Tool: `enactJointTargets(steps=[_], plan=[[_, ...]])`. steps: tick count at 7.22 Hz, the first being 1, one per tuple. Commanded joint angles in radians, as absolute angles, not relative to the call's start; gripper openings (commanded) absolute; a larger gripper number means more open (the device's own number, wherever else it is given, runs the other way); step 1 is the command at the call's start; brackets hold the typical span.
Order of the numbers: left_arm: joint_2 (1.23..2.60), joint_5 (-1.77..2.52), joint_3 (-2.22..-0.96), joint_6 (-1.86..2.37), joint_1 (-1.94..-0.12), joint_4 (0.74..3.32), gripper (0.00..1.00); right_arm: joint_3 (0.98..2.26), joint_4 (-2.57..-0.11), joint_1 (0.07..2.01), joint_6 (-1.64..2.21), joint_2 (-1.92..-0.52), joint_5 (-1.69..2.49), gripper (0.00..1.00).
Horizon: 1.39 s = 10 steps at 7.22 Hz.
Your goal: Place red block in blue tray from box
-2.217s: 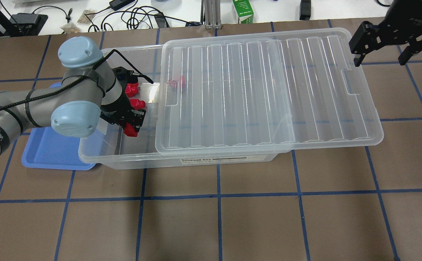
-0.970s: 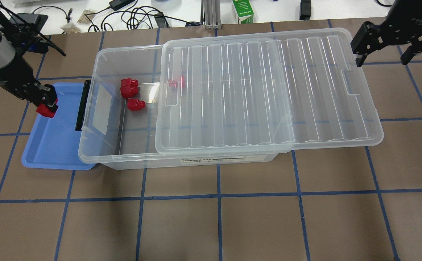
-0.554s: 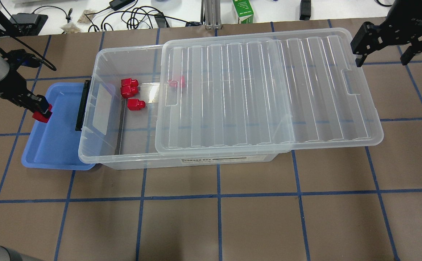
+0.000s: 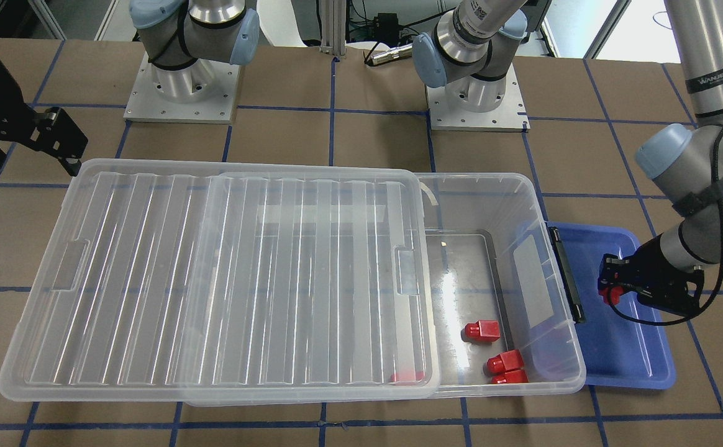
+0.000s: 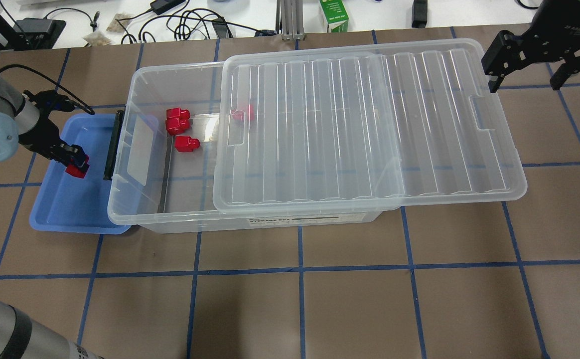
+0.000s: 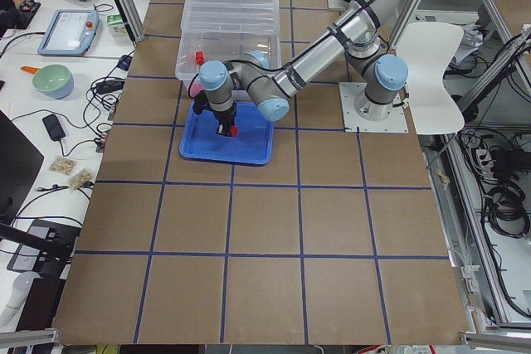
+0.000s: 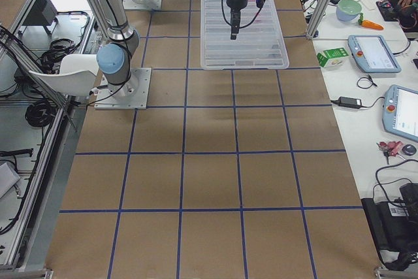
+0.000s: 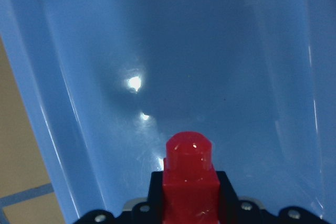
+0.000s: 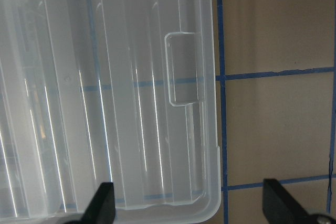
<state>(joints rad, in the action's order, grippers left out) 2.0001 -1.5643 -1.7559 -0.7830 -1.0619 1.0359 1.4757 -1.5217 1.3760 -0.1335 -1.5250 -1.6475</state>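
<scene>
My left gripper is shut on a red block and holds it just above the floor of the blue tray, in its near-box half. The left wrist view shows the red block between the fingers, peg forward, over the tray floor. The front view shows the same grip. Three more red blocks lie in the open end of the clear box, and one lies under the lid's edge. My right gripper is open and empty above the lid's far right corner.
The ribbed clear lid lies slid to the right, covering most of the box and overhanging its right end. The box's black latch faces the tray. Cables, a green carton and devices lie beyond the table's far edge.
My left gripper lifted a red block out of the box, carried it left over the blue tray's outer rim, then moved back right and lower over the tray floor. The right arm stayed put.
</scene>
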Motion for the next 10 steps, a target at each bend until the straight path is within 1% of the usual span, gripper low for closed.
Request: enactJointTargets(steps=[1,2,3,4,6,7,9,10], plan=[[2.032,-1.563,-1.773,-0.75,-1.065,0.999,0.22,1.476,-1.522,1.376,-0.133,-1.525,-1.647,1.0],[2.042,-1.563,-1.772,-0.749,-1.065,0.997,0.59,1.476,-1.522,1.376,-0.133,-1.525,-1.647,1.0],[2.042,-1.562,-1.76,-0.75,-1.065,0.999,0.98,1.476,-1.523,1.376,-0.133,-1.525,-1.647,1.0],[2.034,-1.562,-1.759,-0.749,-1.065,1.0,1.0,1.476,-1.517,1.376,-0.136,-1.525,-1.647,1.0],[1.962,-1.574,-1.753,-0.744,-1.081,1.046,1.0,1.477,-1.526,1.373,-0.14,-1.497,-1.646,1.0],[1.913,-1.572,-1.735,-0.742,-1.084,1.122,1.0,1.477,-1.528,1.368,-0.14,-1.473,-1.646,1.0],[1.815,-1.572,-1.621,-0.721,-1.127,1.366,1.0,1.477,-1.531,1.294,-0.143,-1.412,-1.638,1.0],[1.777,-1.581,-1.545,-0.665,-1.203,1.473,1.0,1.477,-1.57,1.246,-0.182,-1.373,-1.64,1.0]])
